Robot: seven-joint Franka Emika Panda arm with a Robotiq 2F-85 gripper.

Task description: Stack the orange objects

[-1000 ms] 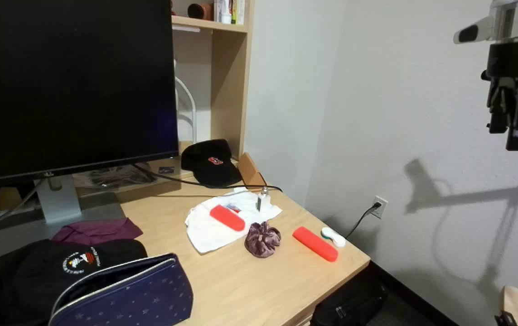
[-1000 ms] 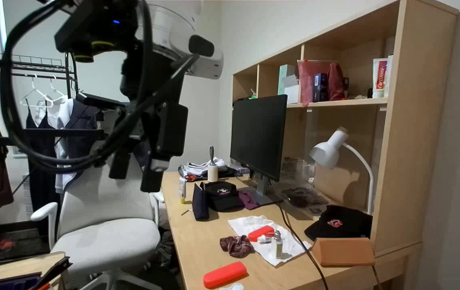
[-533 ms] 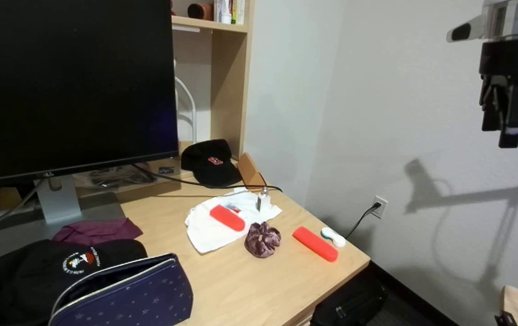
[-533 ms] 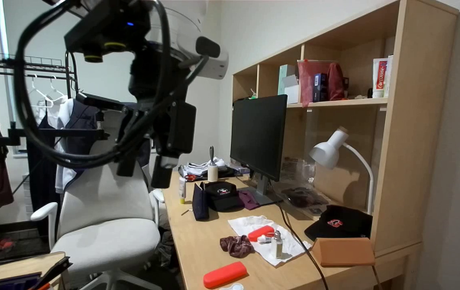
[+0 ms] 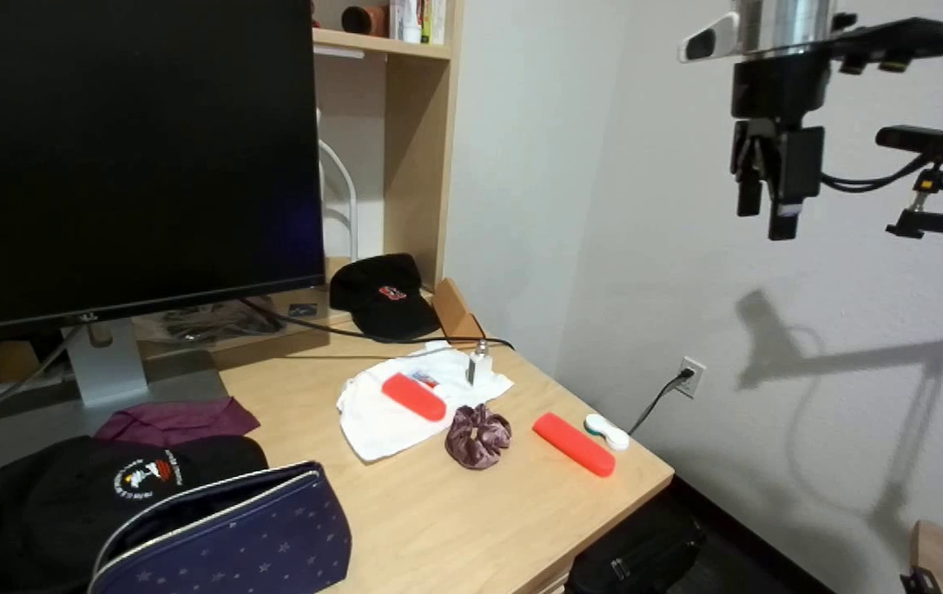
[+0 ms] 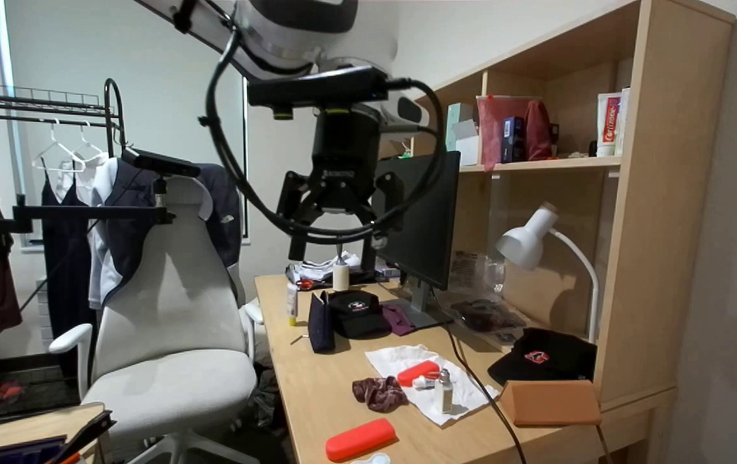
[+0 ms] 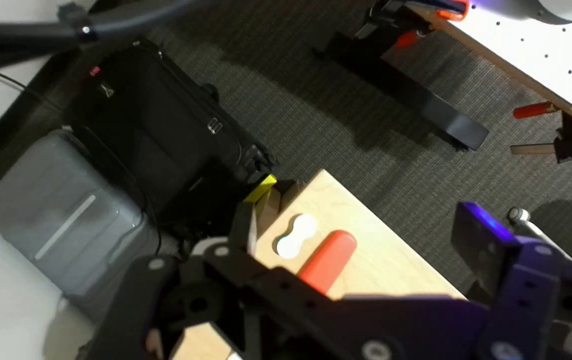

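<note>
Two flat, oblong red-orange blocks lie apart on the desk. One block (image 5: 413, 397) (image 6: 417, 373) rests on the white sheet (image 5: 380, 433). The other block (image 5: 574, 444) (image 6: 360, 440) lies on bare wood near the desk corner. It also shows in the wrist view (image 7: 328, 261), its near end hidden by the gripper. My gripper (image 5: 766, 216) (image 6: 333, 251) hangs high above the desk, pointing down. Its fingers are wide apart with nothing between them, as the wrist view (image 7: 364, 225) also shows. The block on the sheet is out of sight in the wrist view.
A maroon scrunchie (image 5: 478, 437) lies between the blocks. A white contact-lens case (image 5: 607, 431) sits beside the corner block. A small bottle (image 6: 444, 391) stands on the sheet, with a cable (image 6: 484, 390) behind. The monitor (image 6: 414, 216), shelf (image 6: 671, 193) and lamp (image 6: 526, 245) stand along the back.
The gripper has moved left in the view with the bare wall, towards the desk, and rightwards in the view with the chair. It has also turned. The blocks have not moved.
</note>
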